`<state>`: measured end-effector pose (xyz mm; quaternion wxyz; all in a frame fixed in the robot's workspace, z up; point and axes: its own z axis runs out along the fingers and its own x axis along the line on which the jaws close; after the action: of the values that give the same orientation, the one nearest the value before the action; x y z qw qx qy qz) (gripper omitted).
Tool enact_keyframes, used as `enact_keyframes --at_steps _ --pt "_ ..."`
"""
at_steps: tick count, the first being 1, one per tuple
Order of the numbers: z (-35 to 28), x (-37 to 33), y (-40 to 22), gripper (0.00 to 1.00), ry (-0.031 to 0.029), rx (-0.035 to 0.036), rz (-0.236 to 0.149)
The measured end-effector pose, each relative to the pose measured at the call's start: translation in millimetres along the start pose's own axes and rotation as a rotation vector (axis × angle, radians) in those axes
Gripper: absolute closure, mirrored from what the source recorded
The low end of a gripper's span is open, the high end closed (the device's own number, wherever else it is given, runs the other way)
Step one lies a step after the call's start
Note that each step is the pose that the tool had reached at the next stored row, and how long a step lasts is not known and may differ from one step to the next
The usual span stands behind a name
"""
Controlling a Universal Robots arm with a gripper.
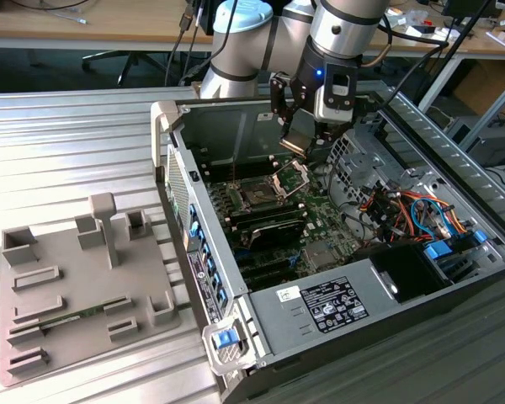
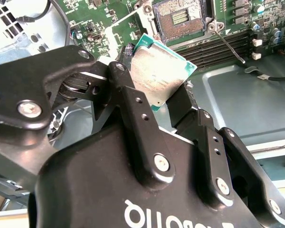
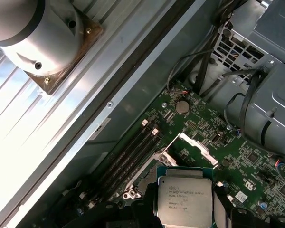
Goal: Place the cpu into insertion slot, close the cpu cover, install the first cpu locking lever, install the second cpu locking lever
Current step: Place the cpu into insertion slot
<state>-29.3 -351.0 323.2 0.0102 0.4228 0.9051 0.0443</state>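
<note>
The ribbed metal table [image 1: 67,143] carries an open computer case [image 1: 236,126], with the green motherboard [image 1: 324,220] exposed inside. Above the board hangs the gripper [image 1: 292,143]. Its black fingers [image 2: 133,104] are clamped on two opposite edges of the cpu [image 2: 159,76] — the chip is tilted, with its silvery top facing the wrist cameras (a green rim shows). It is in the air, apart from the bare insertion slot [image 2: 180,18]. The cpu cover [image 1: 293,174] stands swung up beside the slot — a thin locking lever [image 2: 228,43] juts free nearby.
</note>
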Motion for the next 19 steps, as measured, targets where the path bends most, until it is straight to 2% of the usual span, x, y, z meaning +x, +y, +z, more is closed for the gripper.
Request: enact_keyframes --at_steps 19 --pt "0.0 0.0 0.0 0.45 -0.0025 -0.0005 0.027"
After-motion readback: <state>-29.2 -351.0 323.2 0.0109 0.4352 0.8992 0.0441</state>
